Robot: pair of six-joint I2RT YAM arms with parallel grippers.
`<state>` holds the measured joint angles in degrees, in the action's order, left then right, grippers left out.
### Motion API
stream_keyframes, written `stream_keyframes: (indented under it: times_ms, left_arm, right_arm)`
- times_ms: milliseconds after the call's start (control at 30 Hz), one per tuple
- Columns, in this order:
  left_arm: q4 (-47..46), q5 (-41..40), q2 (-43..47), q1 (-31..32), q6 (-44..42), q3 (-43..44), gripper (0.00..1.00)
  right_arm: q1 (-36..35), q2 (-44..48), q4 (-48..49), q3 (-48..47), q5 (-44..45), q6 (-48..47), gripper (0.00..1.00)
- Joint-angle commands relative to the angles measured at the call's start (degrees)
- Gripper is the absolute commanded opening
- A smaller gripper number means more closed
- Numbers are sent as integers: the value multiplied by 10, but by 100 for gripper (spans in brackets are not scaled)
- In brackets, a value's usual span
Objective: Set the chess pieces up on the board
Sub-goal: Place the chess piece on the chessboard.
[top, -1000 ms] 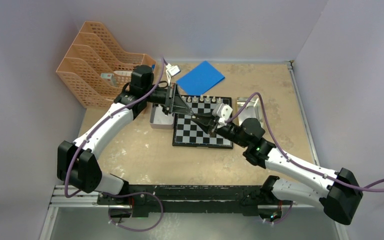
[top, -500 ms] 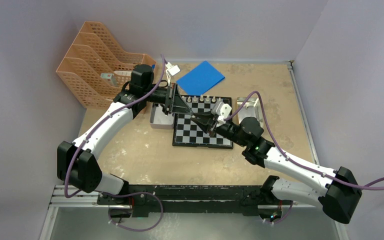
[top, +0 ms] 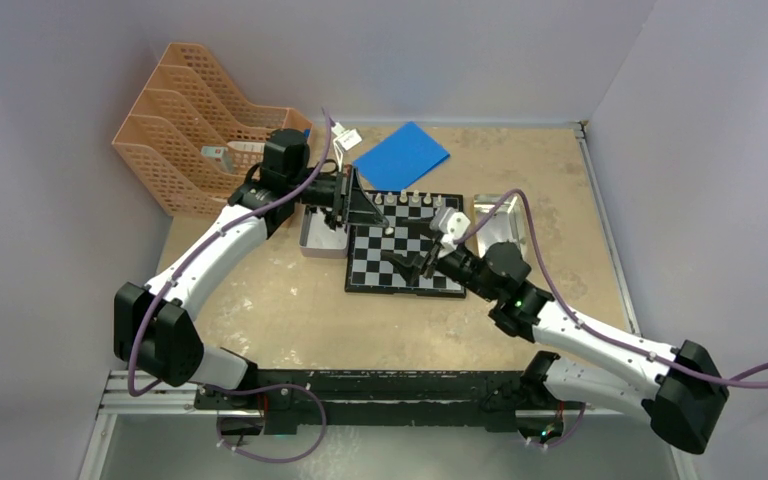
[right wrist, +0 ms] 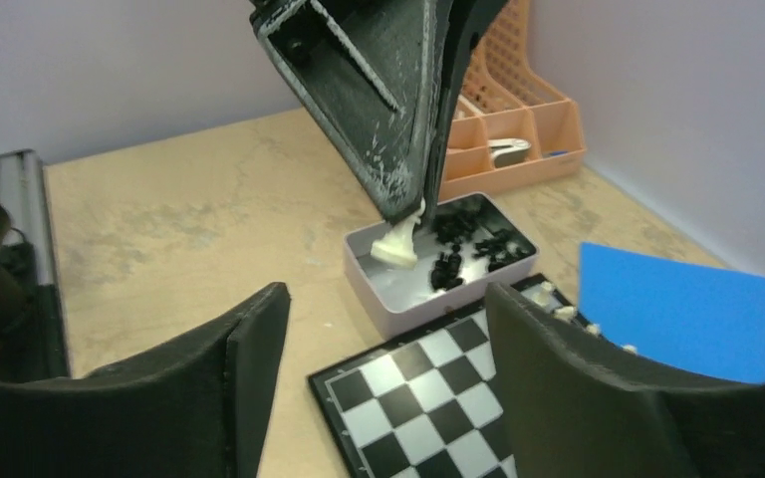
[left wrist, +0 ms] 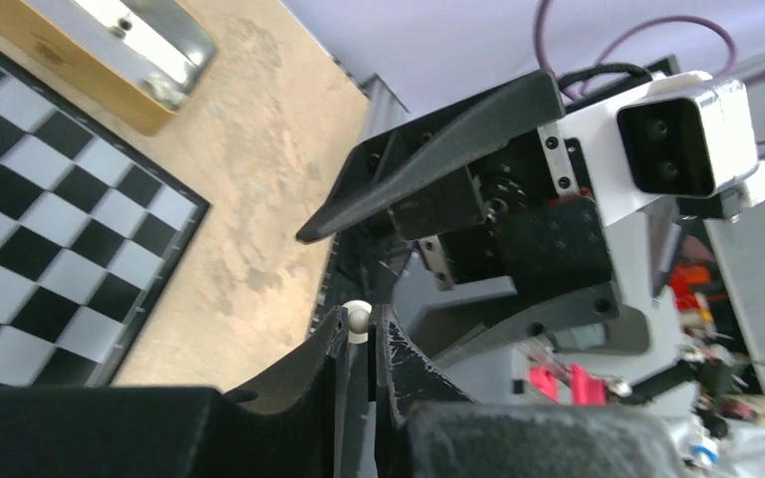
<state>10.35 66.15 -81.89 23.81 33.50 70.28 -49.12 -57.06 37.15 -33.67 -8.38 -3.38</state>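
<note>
Black, scuffed fingers of the left tool (left wrist: 359, 334) are pressed together on one cream chess piece (left wrist: 358, 317), pinching it at the very tips. In the overhead view this piece hangs over the far left part of the chessboard (top: 370, 268), close to the tin beside it. The right tool (right wrist: 386, 299) is spread wide with nothing between its fingers, high over the middle of the board and pointing at the left tool.

The board lies flat near the centre of a tan, worn bench (top: 260, 300), which is enclosed by pale lilac-grey walls. A short row of cream pieces (top: 404, 198) stands along the board's far edge. There seem to be about five, but they are too small to count surely.

There are two tins. A pale open tin (right wrist: 379, 289) touches the board's left side and holds a heap of black pieces (right wrist: 468, 244), too tangled to count. A shiny metal tin (top: 495, 212) sits just beside the board's right edge, and its contents are unclear.

One orange mesh file rack (top: 185, 120) stands in the far left corner, with a small clip-like item (right wrist: 503, 149) in one slot. One blue sheet (top: 400, 155) lies flat beyond the board.
</note>
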Motion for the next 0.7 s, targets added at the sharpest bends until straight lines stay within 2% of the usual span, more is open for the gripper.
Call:
stream_keyframes:
  times_ms: [0, 33, 300, 400, 500, 667]
  left_arm:
    - [-22, -80, 23, 2, -53, 1, 0]
    - [-25, -103, 24, 2, -66, -1, 0]
    - [-111, -290, 21, 12, -147, -51, 0]
    - [-137, -401, 4, 45, -206, -62, 0]
    - [-163, -473, -30, 81, -258, -64, 0]
    - [-216, -546, -82, 94, -245, -86, 0]
  right_arm:
    - [-3, 50, 22, 25, 43, 50, 95]
    - [-3, 59, 17, 31, 49, 63, 98]
    - [-3, 135, -73, 46, 130, 172, 99]
    - [-3, 164, -110, 45, 179, 191, 99]
    - [-3, 179, -140, 41, 226, 209, 99]
    - [-2, 180, -185, 17, 280, 234, 99]
